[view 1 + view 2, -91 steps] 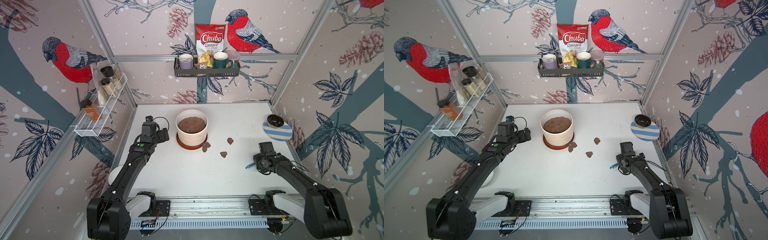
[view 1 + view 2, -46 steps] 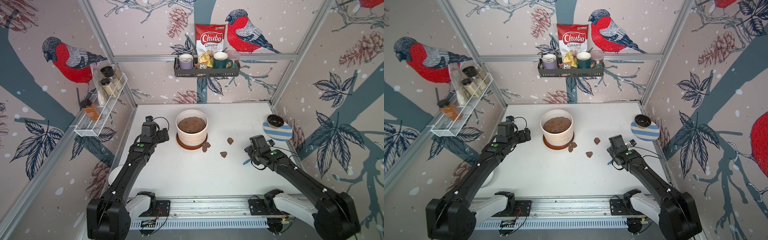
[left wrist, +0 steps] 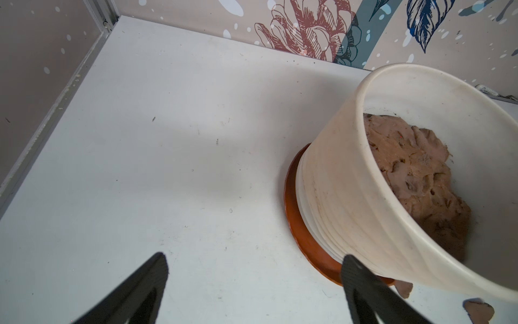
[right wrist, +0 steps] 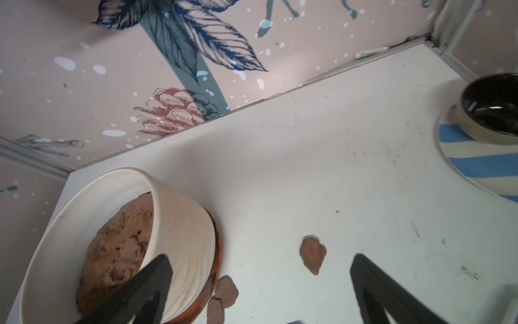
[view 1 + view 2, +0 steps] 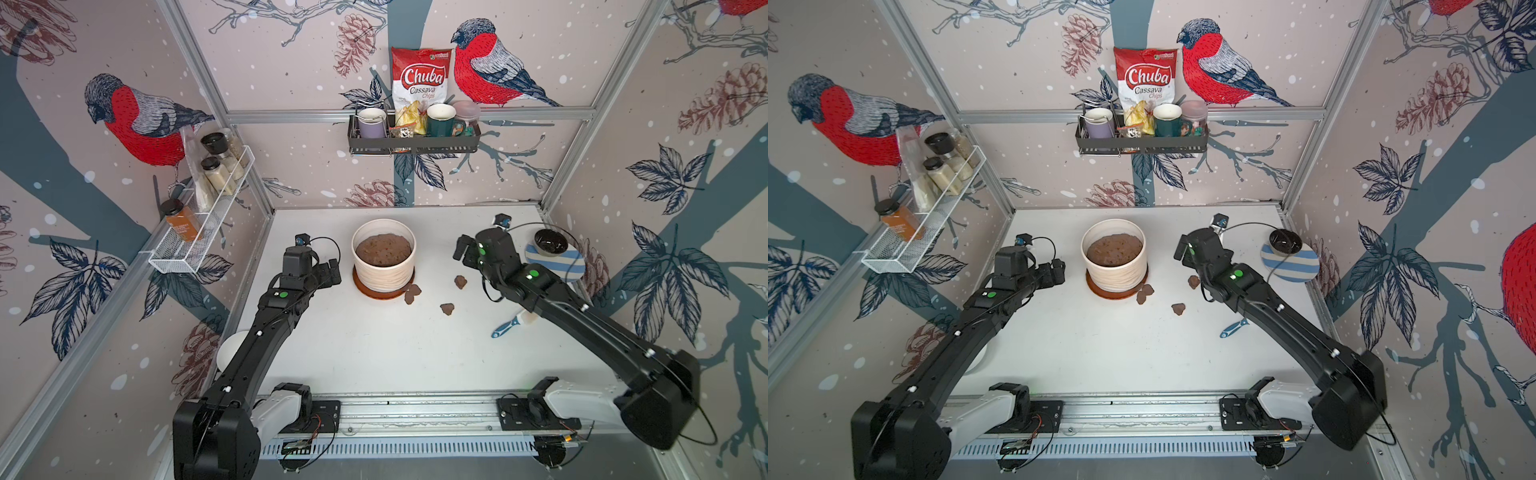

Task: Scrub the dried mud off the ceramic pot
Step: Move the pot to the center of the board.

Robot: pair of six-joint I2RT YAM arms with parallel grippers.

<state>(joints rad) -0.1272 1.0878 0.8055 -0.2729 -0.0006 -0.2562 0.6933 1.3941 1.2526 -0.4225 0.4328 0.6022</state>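
The room is a small booth of bird-and-pinecone walls (image 5: 124, 124) in metal framing, closing the table (image 5: 374, 357) on three sides. The table is flat, white and smooth, with faint scuffs, so I judge that things slide on it easily.

The ceramic pot (image 5: 383, 266) stands upright toward the back middle of the table on a brown saucer (image 5: 376, 293), partly filled with brown soil (image 5: 383, 249). So loaded, it probably handles as heavy and stiff, with a hard, slick and chippable wall. The body looks too wide to span. The rim is the likeliest hold, one finger inside and one out, or else a brace against the ribbed side. It may shift on the saucer under a push.

The left claw (image 5: 333, 273) hangs spread wide and empty just beside the pot's left side; the left wrist view does not settle whether it touches. The right claw (image 5: 463, 253) is also spread wide and empty, above the table between the pot and a striped plate (image 5: 575, 270) carrying a black bowl (image 5: 550, 242).

A blue-handled brush (image 5: 509, 326) lies on the table under the right forearm, in neither claw.

The dried mud (image 5: 412, 293) lies as loose lumps on the table right of the pot: a pair by the saucer's edge, two others apart. They look light and crumbly. The pot wall in the wrist views shows only faint tan streaks.
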